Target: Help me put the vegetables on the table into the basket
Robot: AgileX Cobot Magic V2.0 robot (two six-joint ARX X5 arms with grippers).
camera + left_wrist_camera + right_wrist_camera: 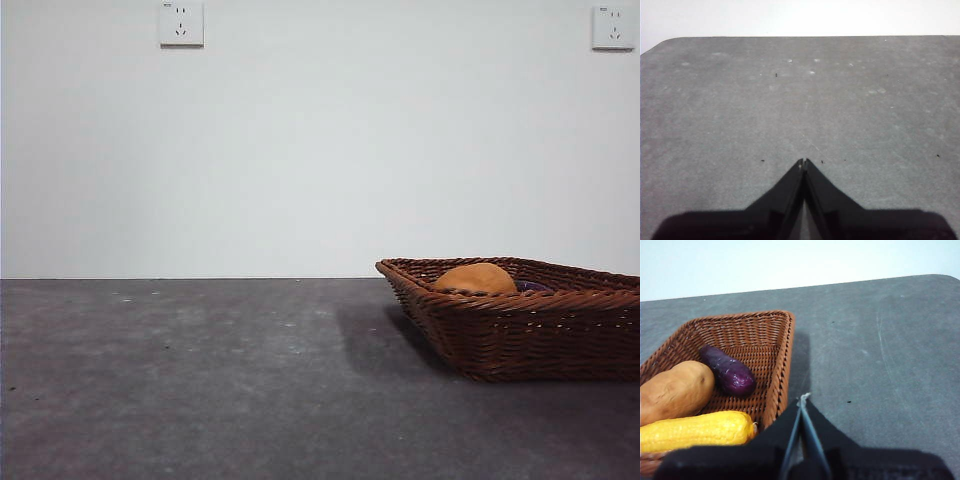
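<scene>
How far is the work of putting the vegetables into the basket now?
It looks finished: the potato, corn and eggplant all lie in the basket. Nothing is in hand; the left end effector and right end effector are shut and empty. No vegetable shows on the table.

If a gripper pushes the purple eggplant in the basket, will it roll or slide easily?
The eggplant looks smooth and glossy, so jaws might slip on it. Its rounded, long shape suggests it would roll sideways rather than end over end. It lies right beside the potato on the woven floor of the basket, which would probably block or slow rolling.
</scene>
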